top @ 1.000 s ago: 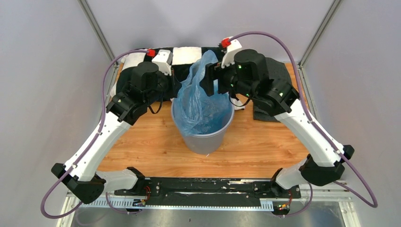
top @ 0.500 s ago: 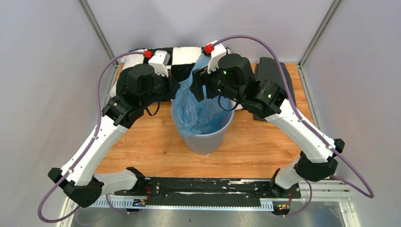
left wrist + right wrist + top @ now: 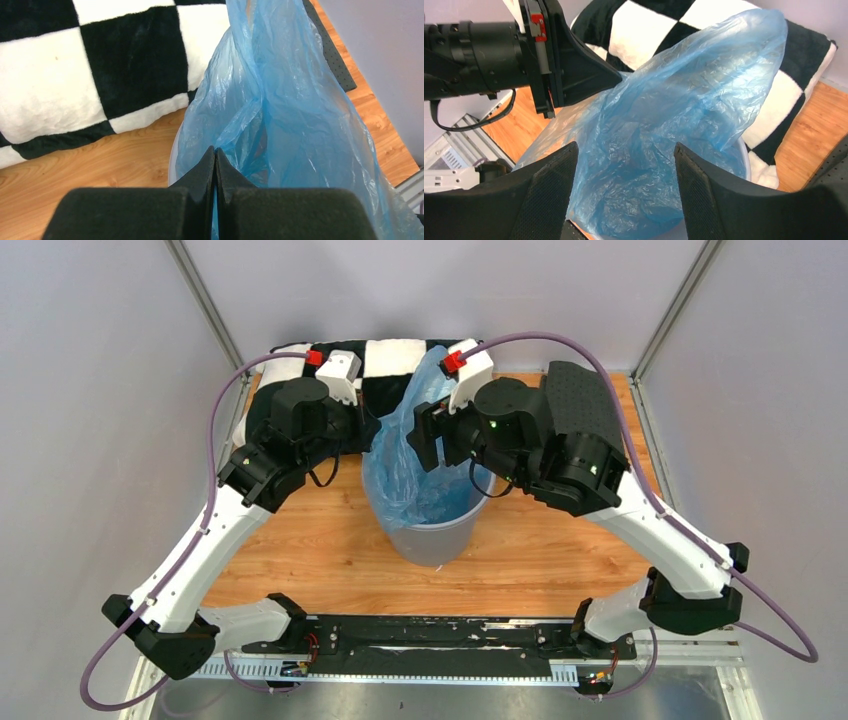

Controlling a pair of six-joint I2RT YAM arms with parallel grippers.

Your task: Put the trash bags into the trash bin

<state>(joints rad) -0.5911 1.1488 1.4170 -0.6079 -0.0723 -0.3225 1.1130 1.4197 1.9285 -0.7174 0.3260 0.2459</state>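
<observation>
The light-blue trash bag (image 3: 405,465) hangs partly in the round light-grey trash bin (image 3: 432,535). Its upper part rises above the rim and leans toward the back. My left gripper (image 3: 373,433) is at the bin's left rim, shut on a fold of the bag's edge (image 3: 280,115); the fingertips (image 3: 209,160) press together with blue film between them. My right gripper (image 3: 424,435) hovers over the bin's mouth, open, jaws wide apart on either side of the bag (image 3: 674,115) without pinching it. The bin's rim shows in both wrist views (image 3: 172,160) (image 3: 744,155).
A black-and-white checkered pillow (image 3: 390,360) lies behind the bin along the back wall. A dark grey dotted mat (image 3: 580,390) lies at the back right, partly under the right arm. The wooden table (image 3: 330,550) ends at the metal rail in front.
My right arm has moved left and a little toward the front over the bin's mouth. The bag's raised top has shifted slightly left. The left arm has barely moved.
</observation>
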